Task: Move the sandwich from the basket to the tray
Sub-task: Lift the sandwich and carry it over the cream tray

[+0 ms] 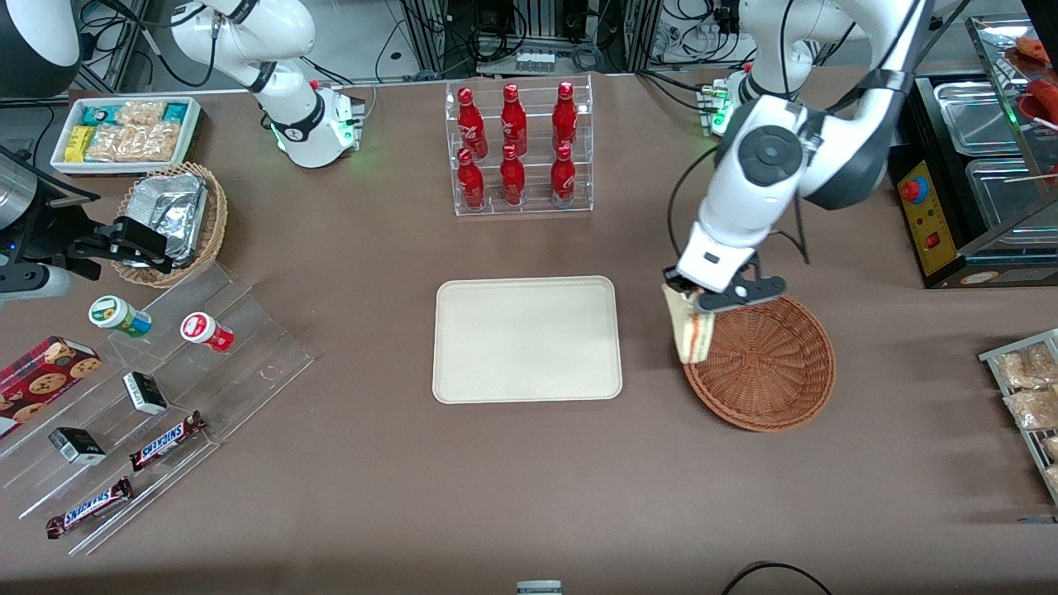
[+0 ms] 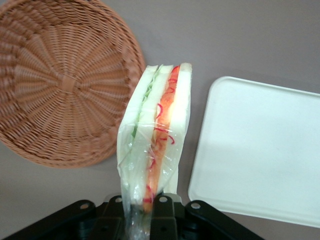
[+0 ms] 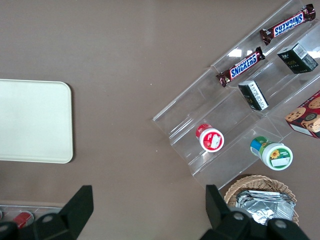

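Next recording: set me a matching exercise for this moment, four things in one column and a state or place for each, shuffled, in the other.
Things:
1. sandwich
2. basket
3. tray
4. gripper

States or places:
A. flat on the table, nothing on it
B. shut on the wrapped wedge, above the wicker rim nearest the cream rectangle
C. hanging clamped by one end, lifted over the rim
D. round, reddish-brown, nothing in it

Pairs: 1-C, 2-D, 3-A, 4-B
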`<state>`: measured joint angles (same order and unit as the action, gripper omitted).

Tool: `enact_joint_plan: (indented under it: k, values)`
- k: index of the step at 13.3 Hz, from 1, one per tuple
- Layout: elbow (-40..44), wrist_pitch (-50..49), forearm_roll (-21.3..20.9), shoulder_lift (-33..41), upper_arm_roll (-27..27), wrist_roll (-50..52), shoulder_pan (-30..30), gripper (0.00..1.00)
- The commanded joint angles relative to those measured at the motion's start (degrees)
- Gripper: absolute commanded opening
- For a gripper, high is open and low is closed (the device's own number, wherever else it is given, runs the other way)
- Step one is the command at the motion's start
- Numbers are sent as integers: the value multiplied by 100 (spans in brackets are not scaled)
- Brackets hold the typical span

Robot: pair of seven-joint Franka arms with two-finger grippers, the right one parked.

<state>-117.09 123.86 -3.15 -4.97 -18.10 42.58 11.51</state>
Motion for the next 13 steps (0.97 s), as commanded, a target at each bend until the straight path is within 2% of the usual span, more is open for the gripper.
enact_joint_plan:
  k: [1,3,5,9,13]
  values:
    - [300,-117,-71,-223,-158,347,237,0]
    - [485,-117,-106,-495,-369,357,334,0]
    - [721,-108,-544,-846,-449,653,500,0]
    - [1267,-125,-1572,-1673,-809,1865,536,0]
    - [1443,-161,-1776,-1858,-880,2368,702,0]
